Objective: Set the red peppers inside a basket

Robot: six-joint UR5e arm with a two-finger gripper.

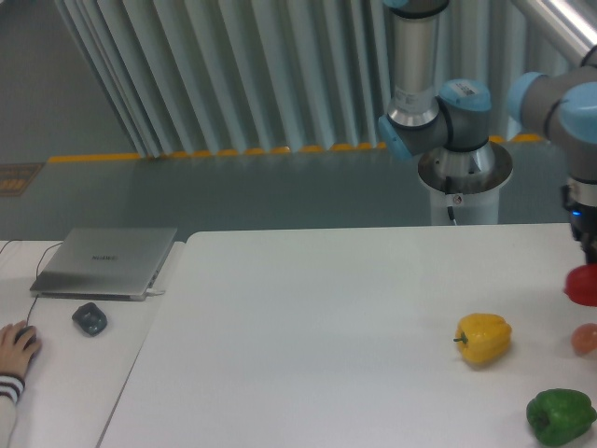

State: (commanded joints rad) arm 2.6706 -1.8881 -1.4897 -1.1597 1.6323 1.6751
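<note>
The table carries a yellow pepper and green pepper. At the right frame edge, the gripper apparently pinches the red pepper, held above the table; fingers mostly cropped.

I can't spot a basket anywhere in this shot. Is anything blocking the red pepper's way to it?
Cannot be judged: no basket shows. The red pepper hangs at the right frame edge under the gripper, above the pale round fruit; its path leads out of view.
</note>
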